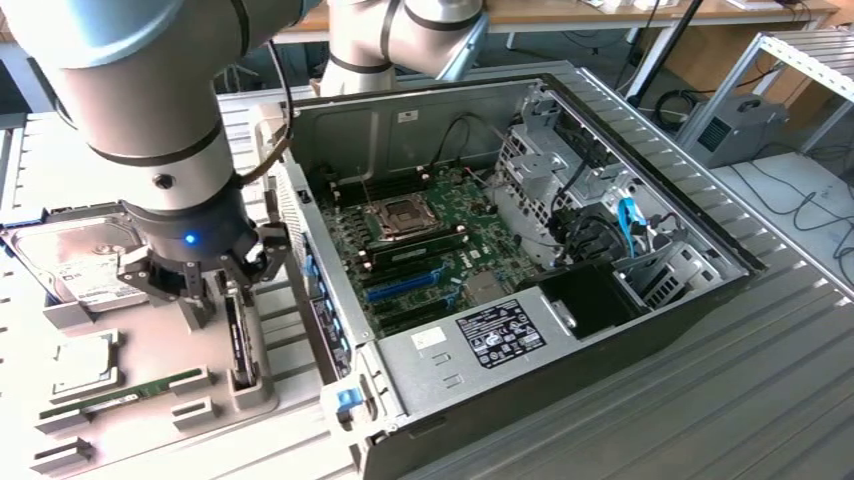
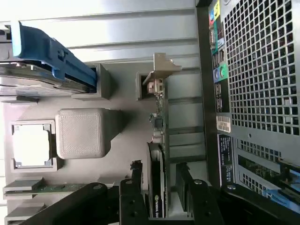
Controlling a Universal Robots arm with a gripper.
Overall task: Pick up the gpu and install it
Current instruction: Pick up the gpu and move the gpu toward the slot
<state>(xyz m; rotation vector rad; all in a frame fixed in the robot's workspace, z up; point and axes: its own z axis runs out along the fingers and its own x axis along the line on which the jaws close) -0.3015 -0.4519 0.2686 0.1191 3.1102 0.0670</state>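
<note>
The gpu (image 2: 157, 168) stands between the jaws, its near end cut off by the picture's edge; whether either jaw touches it cannot be told. In the exterior view the jaws hide the gpu's upper end, and the arm (image 1: 147, 110) covers part of the hard drive (image 1: 83, 262) beside the jaws

Gripper (image 1: 222, 300) is hanging right over the gpu (image 1: 239, 345), jaws standing spread; can't tell if they're touching it. The gpu is sitting on edge in a grey holder (image 1: 248, 392), just beside the open PC case (image 1: 694, 215). Hard drive (image 1: 78, 262), CPU (image 1: 83, 365) and green memory stick (image 1: 127, 390) are lying toward the exterior view's left.
</note>
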